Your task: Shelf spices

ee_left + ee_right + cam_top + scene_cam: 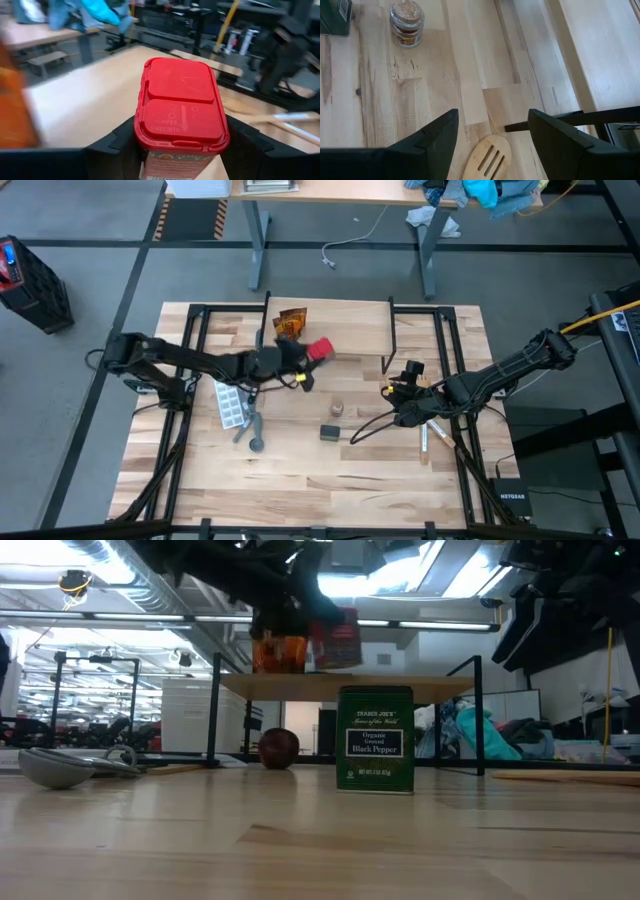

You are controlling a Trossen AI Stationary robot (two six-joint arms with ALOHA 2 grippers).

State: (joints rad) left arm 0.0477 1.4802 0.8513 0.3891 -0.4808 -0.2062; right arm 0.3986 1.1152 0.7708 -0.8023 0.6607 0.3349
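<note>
My left gripper [311, 354] holds a red box [181, 102] with a red flip lid at the near edge of the shelf [345, 330], a light-wood plank on black legs. In the low view the red box [335, 640] hangs just above the plank [400, 688]. An orange crinkly packet [291, 322] stands on the shelf beside it. A dark green pepper tin [375, 738] and a small round jar [406, 22] stand on the table. My right gripper [492, 135] waits open over the table's right part. My left gripper pinches the red box between its two fingers, one on each side wall [142, 150] just below the lid. The fingers [112, 145] come nearly level from the table's left. The box is upright with its lid up, lifted clear of table and shelf.
A white blister tray [228, 405] and a grey spoon [255, 438] lie left of centre. A pale wooden slotted utensil [487, 160] lies under my right gripper. The shelf's black legs [213, 710] stand on the table at its far half.
</note>
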